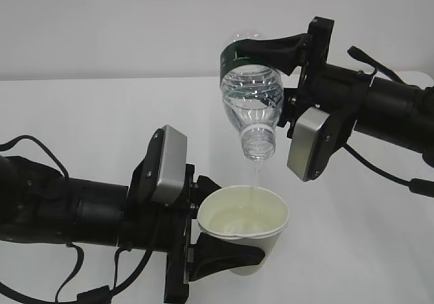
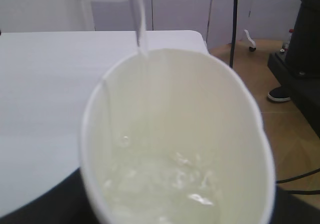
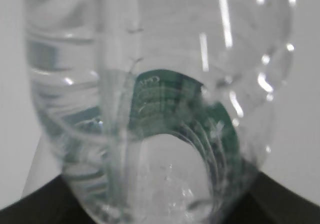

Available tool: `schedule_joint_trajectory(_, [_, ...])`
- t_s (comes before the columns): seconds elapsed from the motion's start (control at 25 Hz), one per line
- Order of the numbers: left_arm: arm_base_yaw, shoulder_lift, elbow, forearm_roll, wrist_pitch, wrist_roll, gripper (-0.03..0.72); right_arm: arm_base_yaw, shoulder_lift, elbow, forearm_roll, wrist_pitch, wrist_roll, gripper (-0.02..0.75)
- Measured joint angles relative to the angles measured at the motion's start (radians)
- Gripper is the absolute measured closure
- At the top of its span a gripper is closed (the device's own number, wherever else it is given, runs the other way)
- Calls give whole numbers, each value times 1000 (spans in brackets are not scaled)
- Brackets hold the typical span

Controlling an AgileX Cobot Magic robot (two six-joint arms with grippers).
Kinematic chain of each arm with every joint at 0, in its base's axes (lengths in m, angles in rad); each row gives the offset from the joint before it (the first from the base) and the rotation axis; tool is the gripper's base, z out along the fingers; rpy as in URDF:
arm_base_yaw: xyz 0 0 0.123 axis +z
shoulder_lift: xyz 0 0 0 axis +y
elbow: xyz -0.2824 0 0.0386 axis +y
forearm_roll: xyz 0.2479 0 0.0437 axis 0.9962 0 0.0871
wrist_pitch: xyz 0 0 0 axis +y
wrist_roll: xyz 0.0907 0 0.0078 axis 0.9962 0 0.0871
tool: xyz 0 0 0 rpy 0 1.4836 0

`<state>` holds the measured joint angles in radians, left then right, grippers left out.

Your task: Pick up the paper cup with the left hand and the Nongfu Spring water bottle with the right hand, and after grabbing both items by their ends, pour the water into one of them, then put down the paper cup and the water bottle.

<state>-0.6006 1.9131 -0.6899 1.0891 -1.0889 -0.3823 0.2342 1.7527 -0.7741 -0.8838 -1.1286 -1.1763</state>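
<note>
From the exterior view, we see the right hand (image 1: 261, 49) clamped on the green-labelled end of the bottle (image 1: 251, 97), tipped neck-down above the white table (image 1: 102, 114). A thin stream of water (image 1: 256, 176) falls into the cup (image 1: 243, 226), which the left hand (image 1: 220, 246) grips around its body, raised off the table.

From the left wrist, we look into the cup (image 2: 175, 144); the stream (image 2: 139, 19) enters at its far rim and water pools in its cream-coloured base.

From the right wrist, the bottle (image 3: 160, 109) fills our frame, with the green label showing through it.
</note>
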Motion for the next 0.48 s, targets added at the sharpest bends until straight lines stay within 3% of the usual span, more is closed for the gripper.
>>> schedule_joint_trajectory(0.48, [0, 0, 0, -2, 2, 0, 274, 0, 0, 0, 0, -2, 0, 291])
